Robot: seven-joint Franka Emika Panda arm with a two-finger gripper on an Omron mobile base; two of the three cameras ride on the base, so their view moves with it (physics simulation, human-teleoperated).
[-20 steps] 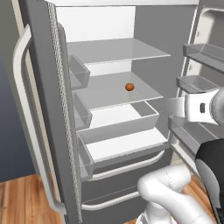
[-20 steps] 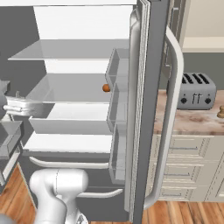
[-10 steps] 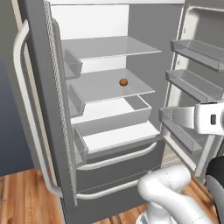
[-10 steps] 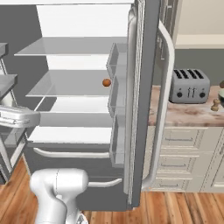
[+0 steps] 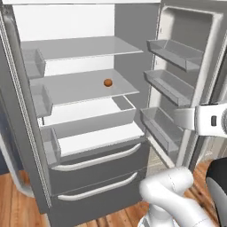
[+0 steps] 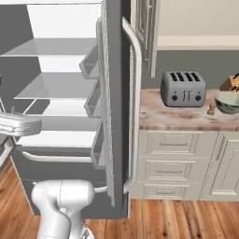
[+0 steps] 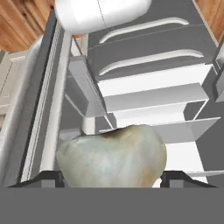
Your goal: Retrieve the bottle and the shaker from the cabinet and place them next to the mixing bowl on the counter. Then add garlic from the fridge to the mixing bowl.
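Look at the hand view: your pincer is clamped on the garlic, a pale ridged bulb that sits low in the middle of the frame, with one dark fingertip at its left and the other at its right. Beyond it you see the fridge interior upside down, drawers at the top of the frame.

In the left base view the fridge stands open across the frame; a small orange-brown ball lies on the middle shelf, at centre. Your white arm crosses the right edge, in front of the door bins.

In the right base view the worktop runs along the middle right. On it stand the toaster, and at the far right edge the mixing bowl with the shaker just beside its left.
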